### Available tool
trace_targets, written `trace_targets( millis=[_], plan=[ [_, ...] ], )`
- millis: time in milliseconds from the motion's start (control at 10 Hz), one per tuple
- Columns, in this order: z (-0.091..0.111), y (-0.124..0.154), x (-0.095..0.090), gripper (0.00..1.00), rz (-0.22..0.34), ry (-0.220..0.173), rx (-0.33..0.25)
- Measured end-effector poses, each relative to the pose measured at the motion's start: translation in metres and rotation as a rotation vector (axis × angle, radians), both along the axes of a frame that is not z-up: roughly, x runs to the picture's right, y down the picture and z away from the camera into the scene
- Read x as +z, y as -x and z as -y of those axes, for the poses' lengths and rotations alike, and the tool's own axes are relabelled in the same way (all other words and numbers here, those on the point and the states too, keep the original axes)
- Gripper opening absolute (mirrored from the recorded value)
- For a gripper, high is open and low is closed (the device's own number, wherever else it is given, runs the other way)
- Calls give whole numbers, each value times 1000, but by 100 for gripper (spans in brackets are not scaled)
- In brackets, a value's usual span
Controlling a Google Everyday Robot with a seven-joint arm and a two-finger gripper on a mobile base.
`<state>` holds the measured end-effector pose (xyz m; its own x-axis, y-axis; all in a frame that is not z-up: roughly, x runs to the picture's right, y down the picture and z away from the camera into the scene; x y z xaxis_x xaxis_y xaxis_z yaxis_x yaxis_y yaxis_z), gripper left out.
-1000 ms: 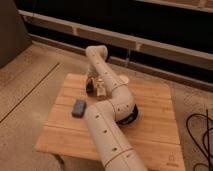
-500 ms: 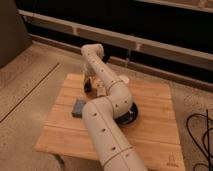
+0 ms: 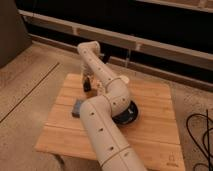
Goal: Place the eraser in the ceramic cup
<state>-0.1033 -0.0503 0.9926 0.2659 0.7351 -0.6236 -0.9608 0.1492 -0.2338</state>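
My gripper (image 3: 87, 82) hangs from the wrist over the far left part of the wooden table (image 3: 150, 135), pointing down at the tabletop. A small dark shape shows right at its tip; I cannot tell whether this is the eraser or part of the gripper. No other black block shows on the table. The ceramic cup (image 3: 124, 78) is a small cream-white shape at the far side of the table, right of the gripper and partly hidden behind my arm.
A blue-grey block (image 3: 77, 107) lies on the left of the table, in front of the gripper. A wide dark bowl (image 3: 129, 115) sits mid-table, partly under my arm's elbow. A dark cable (image 3: 200, 135) lies on the floor at right. A low wall rail runs behind the table.
The gripper and wrist have moved left across the far part of the table, away from the cup. The dark shape at the tip moved with it.
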Motion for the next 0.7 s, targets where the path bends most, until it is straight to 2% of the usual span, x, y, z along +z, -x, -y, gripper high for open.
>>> trace_targets(
  millis=[400, 700],
  plan=[
    [-3, 7, -7, 0, -12, 17, -47],
    [2, 8, -14, 0, -25, 15, -64]
  ],
)
